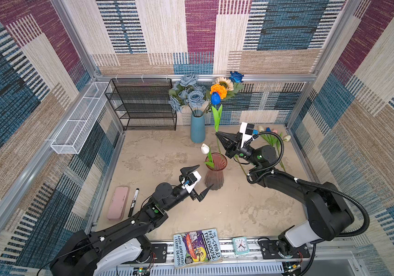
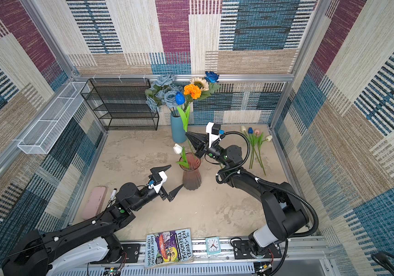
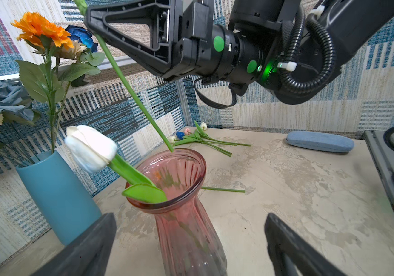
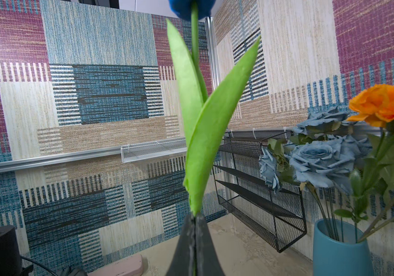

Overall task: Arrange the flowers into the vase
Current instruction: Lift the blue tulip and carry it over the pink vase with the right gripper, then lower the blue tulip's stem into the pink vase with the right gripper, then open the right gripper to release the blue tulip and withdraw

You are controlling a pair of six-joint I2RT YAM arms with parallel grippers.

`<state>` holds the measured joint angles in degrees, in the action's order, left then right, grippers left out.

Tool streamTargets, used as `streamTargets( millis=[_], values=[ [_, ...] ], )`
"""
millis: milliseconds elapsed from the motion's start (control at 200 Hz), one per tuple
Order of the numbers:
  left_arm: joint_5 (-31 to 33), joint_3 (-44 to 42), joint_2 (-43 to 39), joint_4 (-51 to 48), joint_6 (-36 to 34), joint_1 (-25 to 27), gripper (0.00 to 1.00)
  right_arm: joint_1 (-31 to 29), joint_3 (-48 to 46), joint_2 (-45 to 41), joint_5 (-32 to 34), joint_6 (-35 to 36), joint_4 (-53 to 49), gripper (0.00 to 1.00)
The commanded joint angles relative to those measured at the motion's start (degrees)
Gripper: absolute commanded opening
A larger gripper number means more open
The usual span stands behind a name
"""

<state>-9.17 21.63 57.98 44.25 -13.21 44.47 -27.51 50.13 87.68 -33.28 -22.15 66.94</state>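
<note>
The right gripper (image 1: 218, 133) is pressed together on the blue tulip (image 1: 215, 98) just under its leaves. The bloom stands above the fingers and the stem slants down beneath them. The stem's tip sits at the rim of the pink vase (image 3: 186, 227); I cannot tell whether it is inside. The left gripper (image 1: 205, 175) is spread wide and holds nothing, with the vase right in front of it. A white tulip (image 3: 91, 148) leans out of the vase.
</note>
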Motion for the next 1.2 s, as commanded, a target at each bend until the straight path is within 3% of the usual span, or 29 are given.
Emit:
streamTargets(
  millis=[0, 476, 911, 1027, 1197],
  values=[
    [0.80, 0.11, 0.02, 0.70, -0.95, -0.08, 1.00, -0.34, -1.22, 0.63, -0.45, 1.66, 4.36, 0.00],
    [0.12, 0.96, 3.77, 2.51, -1.37, -0.08, 1.00, -1.41, -9.24, 3.21, -2.27, 7.05, 6.63, 0.03],
    [1.26, 0.10, 3.03, 3.61, -1.46, -0.08, 0.99, -1.58, -15.93, -5.62, 3.98, 14.87, -2.12, 0.41],
    [1.09, 0.27, 2.50, 3.12, -1.54, -0.08, 1.00, -1.58, -17.60, -10.15, 6.91, 17.21, -5.17, 0.44],
    [0.00, 0.53, 0.50, 1.60, -1.97, -0.08, 1.00, -1.53, -17.47, -18.83, 16.28, 18.33, -12.13, 0.51]
  ],
)
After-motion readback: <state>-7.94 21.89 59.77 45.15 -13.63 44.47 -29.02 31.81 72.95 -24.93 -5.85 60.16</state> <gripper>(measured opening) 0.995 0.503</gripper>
